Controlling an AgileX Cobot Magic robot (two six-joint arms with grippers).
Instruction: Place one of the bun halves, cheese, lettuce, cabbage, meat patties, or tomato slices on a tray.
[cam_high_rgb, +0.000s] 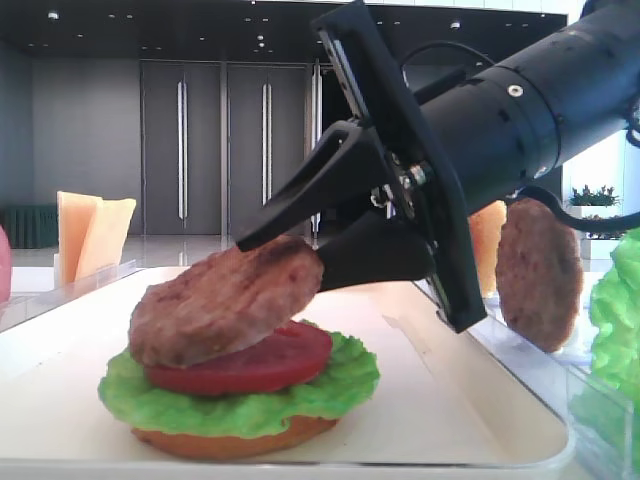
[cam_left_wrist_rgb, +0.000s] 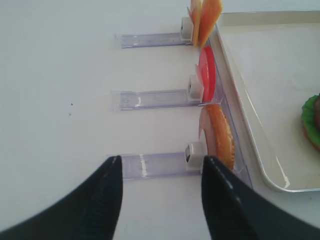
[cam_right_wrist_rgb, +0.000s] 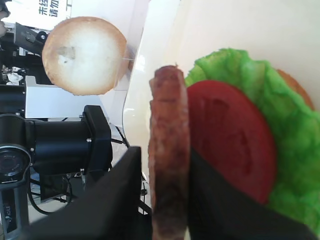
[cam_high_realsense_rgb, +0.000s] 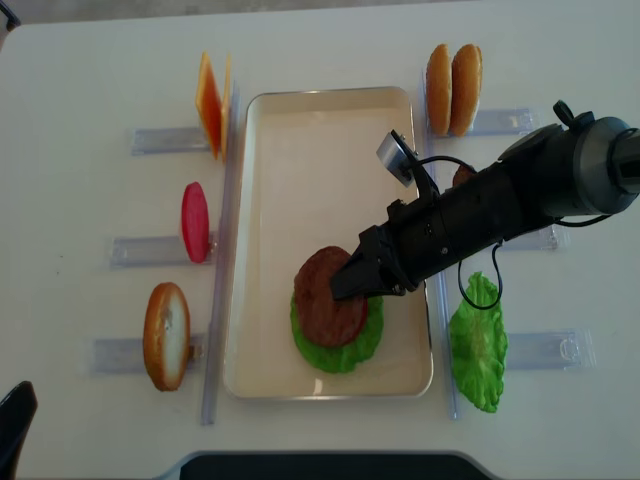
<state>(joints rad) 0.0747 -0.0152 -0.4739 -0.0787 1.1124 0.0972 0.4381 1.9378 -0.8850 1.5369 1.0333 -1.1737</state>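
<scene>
On the cream tray (cam_high_realsense_rgb: 300, 150) stands a stack of a bun half (cam_high_rgb: 230, 440), lettuce (cam_high_rgb: 330, 390) and a tomato slice (cam_high_rgb: 270, 365). A brown meat patty (cam_high_rgb: 220, 305) lies tilted on top. My right gripper (cam_high_rgb: 285, 255) straddles the patty's right edge, one finger above and one below. In the right wrist view the patty (cam_right_wrist_rgb: 169, 165) is edge-on with a slim gap to the left finger, so the jaws stand open. My left gripper (cam_left_wrist_rgb: 161, 160) hangs open and empty over the table, left of the tray.
Clear racks flank the tray. On the left they hold cheese (cam_high_realsense_rgb: 212, 100), a tomato slice (cam_high_realsense_rgb: 195, 222) and a bun half (cam_high_realsense_rgb: 165, 335). On the right are two bun halves (cam_high_realsense_rgb: 452, 88), lettuce (cam_high_realsense_rgb: 478, 345) and another patty (cam_high_rgb: 538, 270).
</scene>
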